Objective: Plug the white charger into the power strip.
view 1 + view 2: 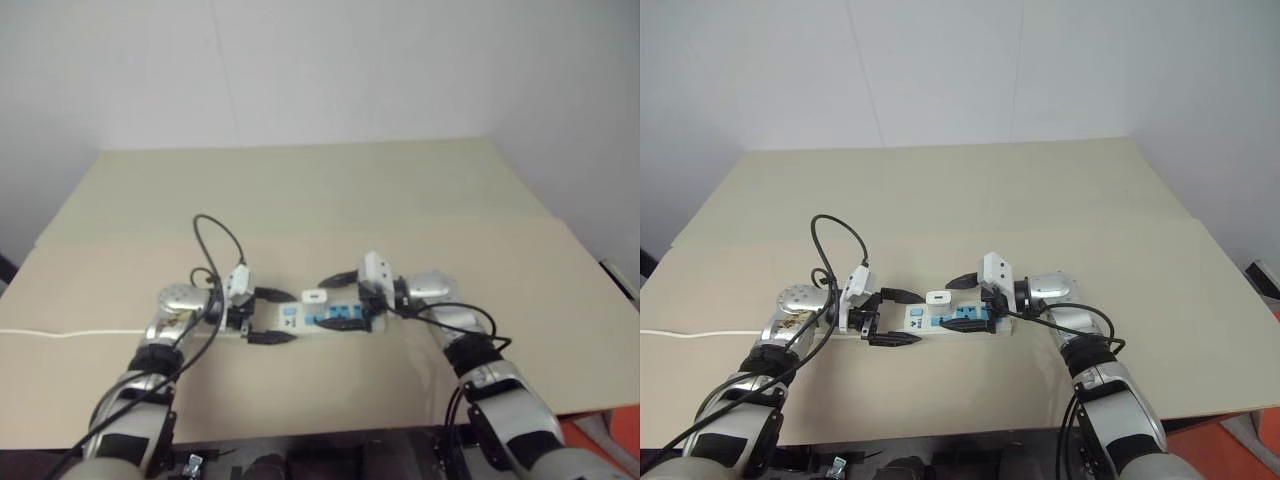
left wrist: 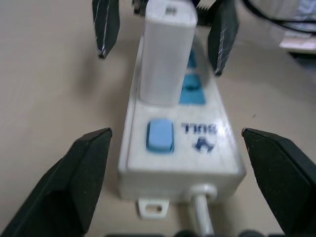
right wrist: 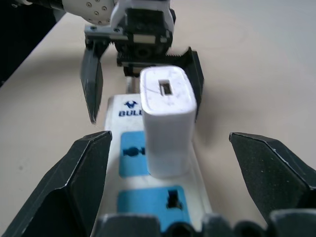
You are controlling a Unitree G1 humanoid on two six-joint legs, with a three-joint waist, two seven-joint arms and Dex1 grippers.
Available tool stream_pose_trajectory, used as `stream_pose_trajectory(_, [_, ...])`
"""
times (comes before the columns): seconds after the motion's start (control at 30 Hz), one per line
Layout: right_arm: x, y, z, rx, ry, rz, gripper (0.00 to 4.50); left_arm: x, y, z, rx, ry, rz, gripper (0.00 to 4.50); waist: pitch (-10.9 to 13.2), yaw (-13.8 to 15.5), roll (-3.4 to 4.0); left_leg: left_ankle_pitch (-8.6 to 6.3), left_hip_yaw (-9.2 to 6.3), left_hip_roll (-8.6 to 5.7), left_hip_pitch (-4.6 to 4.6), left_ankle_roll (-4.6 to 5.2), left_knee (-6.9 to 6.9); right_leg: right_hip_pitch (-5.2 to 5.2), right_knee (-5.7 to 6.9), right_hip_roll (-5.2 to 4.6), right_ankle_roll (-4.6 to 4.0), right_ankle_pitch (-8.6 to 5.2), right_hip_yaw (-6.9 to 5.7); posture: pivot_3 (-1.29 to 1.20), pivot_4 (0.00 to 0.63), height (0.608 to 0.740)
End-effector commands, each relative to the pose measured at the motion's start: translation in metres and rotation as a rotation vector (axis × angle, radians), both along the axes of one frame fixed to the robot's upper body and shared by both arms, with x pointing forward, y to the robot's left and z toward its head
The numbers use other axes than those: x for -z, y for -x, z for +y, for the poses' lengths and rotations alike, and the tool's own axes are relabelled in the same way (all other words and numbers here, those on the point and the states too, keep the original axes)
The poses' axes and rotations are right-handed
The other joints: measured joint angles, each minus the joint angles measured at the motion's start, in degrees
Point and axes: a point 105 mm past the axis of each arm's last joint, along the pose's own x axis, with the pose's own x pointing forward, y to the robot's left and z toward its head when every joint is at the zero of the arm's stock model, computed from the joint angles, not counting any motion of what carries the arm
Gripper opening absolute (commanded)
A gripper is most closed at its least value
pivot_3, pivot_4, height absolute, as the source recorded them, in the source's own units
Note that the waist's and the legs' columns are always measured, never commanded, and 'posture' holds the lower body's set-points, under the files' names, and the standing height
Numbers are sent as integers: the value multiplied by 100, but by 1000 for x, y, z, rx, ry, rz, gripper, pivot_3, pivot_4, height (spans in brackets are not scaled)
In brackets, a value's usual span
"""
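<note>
White charger [image 3: 166, 123] stands upright, seated in the power strip [image 1: 315, 319] near its left end; strip lies across the counter [image 1: 330, 190]; left claw [image 1: 890, 317] and right claw [image 1: 967, 302] released, fingers straddling opposite ends of the strip.

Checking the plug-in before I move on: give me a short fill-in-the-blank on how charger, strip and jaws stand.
1. The white charger stands ____ in the power strip.
2. The jaws of the left gripper are ____.
3. The jaws of the right gripper grip ____.
4. The strip's switch is coloured ____.

Missing words: upright; open; nothing; blue
</note>
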Motion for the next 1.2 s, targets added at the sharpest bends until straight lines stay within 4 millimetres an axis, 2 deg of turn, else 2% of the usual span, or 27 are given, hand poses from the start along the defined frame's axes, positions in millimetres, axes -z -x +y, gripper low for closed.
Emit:
stream_pose_trajectory(0.03, [-27, 2, -8, 6, -71, -71, 4500, -28, 3, 7, 38, 52, -56, 4444, 4, -9, 0, 0, -2, 1, -5, 0, 0, -5, 3, 0, 0, 0, 0, 0, 150, 740])
stream_pose_trajectory(0.17, [-38, 13, -46, 43, -18, -140, 4500, -55, 19, 28, 41, 58, -106, 4444, 6, -3, 0, 0, -8, 4, -31, 0, 0, -34, 10, 1, 0, 0, 2, 0, 150, 740])
stream_pose_trajectory(0.23, [-41, 18, -62, 62, 24, -162, 4500, -63, 25, 39, 9, 68, -118, 4444, 7, 11, 1, -1, -6, 2, -39, 1, -1, -44, 9, -2, 0, 0, 4, 0, 150, 740])
stream_pose_trajectory(0.33, [-45, 26, -95, 114, 110, -170, 4500, -62, 33, 66, -85, 24, -113, 4444, 9, 16, 2, -1, -1, 3, -55, 1, -1, -62, -4, -2, 0, 0, 6, 0, 150, 740])
stream_pose_trajectory(0.53, [-45, 38, -138, 196, 238, -147, 4500, -56, 47, 99, -188, -50, -98, 4444, 12, 27, -1, -1, 19, 7, -57, 1, -1, -70, -12, 1, -2, 0, 8, 0, 150, 740])
stream_pose_trajectory(0.67, [-50, 42, -148, 229, 256, -139, 4500, -56, 51, 99, -201, -51, -96, 4444, 12, 43, -1, -1, 30, 9, -56, 1, -1, -67, -12, 1, -7, 3, 8, 0, 150, 740])
stream_pose_trajectory(0.97, [-59, 47, -158, 279, 293, -111, 4500, -58, 55, 91, -175, -53, -89, 4444, 14, 73, -3, -1, 34, 12, -59, 1, -1, -69, -17, 1, -9, 5, 8, 0, 150, 740])
stream_pose_trajectory(1.2, [-52, 52, -161, 316, 289, -91, 4500, -59, 57, 89, -186, -62, -96, 4444, 14, 123, -4, -1, 46, 18, -59, 2, -1, -68, -18, 6, -10, 5, 7, 0, 150, 740])
